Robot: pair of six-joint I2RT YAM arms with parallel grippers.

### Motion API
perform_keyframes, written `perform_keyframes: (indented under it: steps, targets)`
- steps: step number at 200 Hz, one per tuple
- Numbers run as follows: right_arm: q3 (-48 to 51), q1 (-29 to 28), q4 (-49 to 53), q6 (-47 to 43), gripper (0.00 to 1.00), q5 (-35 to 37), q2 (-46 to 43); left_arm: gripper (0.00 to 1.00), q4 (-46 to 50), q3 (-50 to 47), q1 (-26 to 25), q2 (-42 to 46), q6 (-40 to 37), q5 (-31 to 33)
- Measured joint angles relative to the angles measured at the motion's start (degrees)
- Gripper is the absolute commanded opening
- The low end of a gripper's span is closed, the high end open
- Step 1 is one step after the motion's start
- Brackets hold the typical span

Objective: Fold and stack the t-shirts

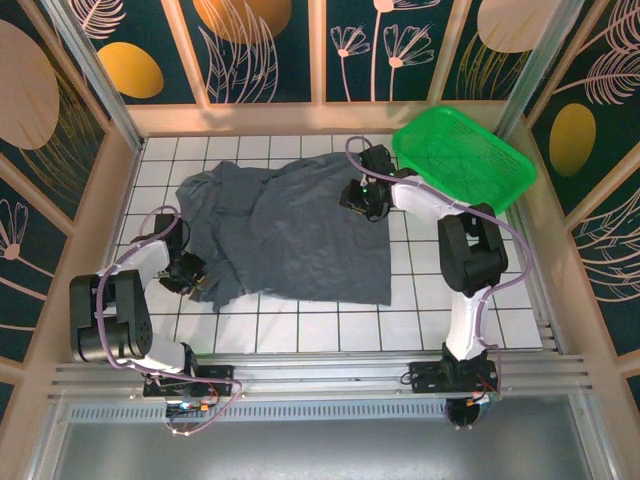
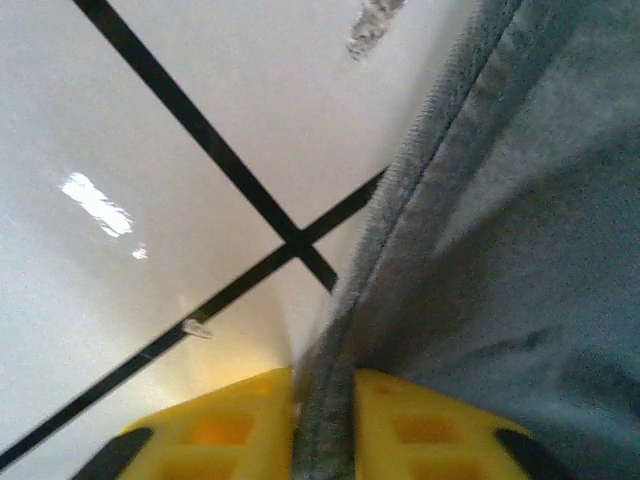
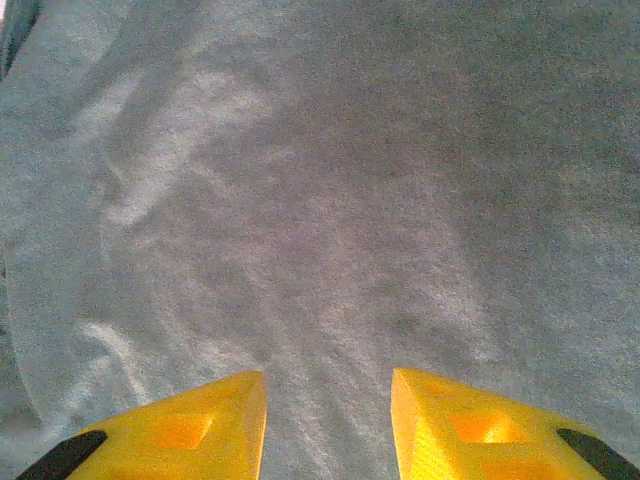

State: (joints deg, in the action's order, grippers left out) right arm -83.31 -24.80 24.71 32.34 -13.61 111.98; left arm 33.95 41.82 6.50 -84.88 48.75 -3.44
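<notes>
Legible markings: none found. I read no text, label, brand, number or sign on the t-shirt (image 1: 290, 230), on the green basket (image 1: 505, 165) just off its far right corner, or on the wall panels (image 1: 270, 40) behind it. The panels carry leaf and flower motifs only, with no lettering.
</notes>
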Motion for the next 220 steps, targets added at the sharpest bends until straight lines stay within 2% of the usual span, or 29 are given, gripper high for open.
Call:
perform_keyframes:
  steps: [39,102,140,188,220]
  targets:
    - [5.81,0.04,0.46,-0.02,0.38,0.26,-4.66,0.0,-0.76,1.42,-0.13,-0.39,-0.83,1.07]
    - [21.68,-0.31,5.84,-1.64,0.42,3.67,-21.31,0.0,0.81,10.05,-0.17,2.36,-2.21,6.14]
    - [30.91,-5.22,9.92,-2.21,0.54,6.73,-29.0,0.0,1.88,12.55,-0.17,2.71,-2.16,8.98]
    - [38.71,-12.17,14.6,0.26,0.58,8.5,-33.09,0.0,2.75,15.39,-0.17,2.64,-1.49,11.28]
    - [40.26,-13.57,15.23,1.55,0.58,9.55,-32.89,0.0,2.64,15.41,-0.17,2.64,-0.42,11.47]
